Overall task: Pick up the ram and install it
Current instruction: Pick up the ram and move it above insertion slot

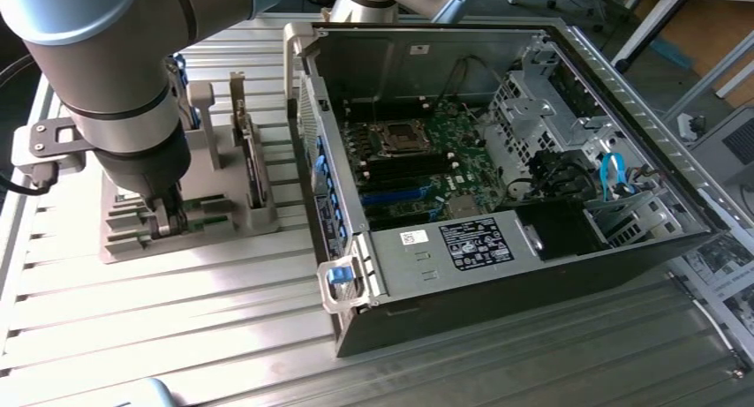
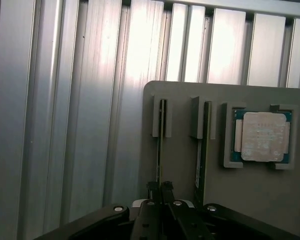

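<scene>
On the exterior view's left, the arm reaches down to a grey holder [image 1: 124,239] on the slatted counter [image 1: 177,327], with the claw [image 1: 165,220] low among the holder's slots. From the wrist, the claw's jaws stand closed on the edge of the ram [image 2: 160,135]. It sits upright, seen edge-on, in the holder slot farthest from the CPU chip [image 2: 262,136]. A second stick [image 2: 201,150] stands in the slot between them, and the CPU chip lies flat in its own square pocket.

The step in hand looks like the pick-up: the grip is made and the ram is not yet out of its slot. Freeing it would seem to call for a straight lift up out of the slot, clear of the neighbouring stick.

Farther right, the open computer case [image 1: 495,292] lies on its side with the motherboard [image 1: 442,155] exposed. Its memory slots [image 1: 401,173] appear unfilled, though that is hard to tell.
</scene>
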You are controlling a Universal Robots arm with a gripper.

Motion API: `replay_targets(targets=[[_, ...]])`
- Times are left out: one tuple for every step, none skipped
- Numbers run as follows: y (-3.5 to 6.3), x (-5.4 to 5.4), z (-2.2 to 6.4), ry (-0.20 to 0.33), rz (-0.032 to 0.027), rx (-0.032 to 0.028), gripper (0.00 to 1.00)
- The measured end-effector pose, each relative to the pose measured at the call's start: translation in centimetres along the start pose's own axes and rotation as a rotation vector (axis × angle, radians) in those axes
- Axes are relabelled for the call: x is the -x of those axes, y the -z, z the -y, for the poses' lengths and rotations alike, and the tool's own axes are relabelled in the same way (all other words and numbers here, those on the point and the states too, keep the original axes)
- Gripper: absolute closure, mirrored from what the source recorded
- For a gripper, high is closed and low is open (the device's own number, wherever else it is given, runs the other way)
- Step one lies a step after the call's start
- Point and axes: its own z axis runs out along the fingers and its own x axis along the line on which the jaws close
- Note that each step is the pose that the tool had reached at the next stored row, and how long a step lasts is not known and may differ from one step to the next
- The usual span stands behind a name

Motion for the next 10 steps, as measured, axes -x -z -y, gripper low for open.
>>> replay_targets(targets=[[0.07, 0.0, 0.0, 0.0, 0.0, 0.0, 0.88], [0.14, 0.0, 0.0, 0.0, 0.0001, -0.0001, 0.88], [0.28, 0.01, 0.0, 0.0, -0.0001, -0.0001, 0.88], [0.33, 0.01, 0.0, 0.0, -0.0001, -0.0002, 0.88], [0.38, 0.01, -0.01, 0.0, -0.0001, -0.0001, 0.88], [0.46, 0.01, -0.01, 0.0, -0.0002, -0.0001, 0.88], [0.5, 0.01, -0.01, 0.0, -0.0003, -0.0002, 0.88], [0.54, 0.01, -0.01, 0.0, -0.0003, -0.0002, 0.88], [0.57, 0.01, -0.01, 0.0, -0.0003, -0.0002, 0.88], [0.63, 0.02, -0.01, 0.0, -0.0005, 0.0, 0.88]])
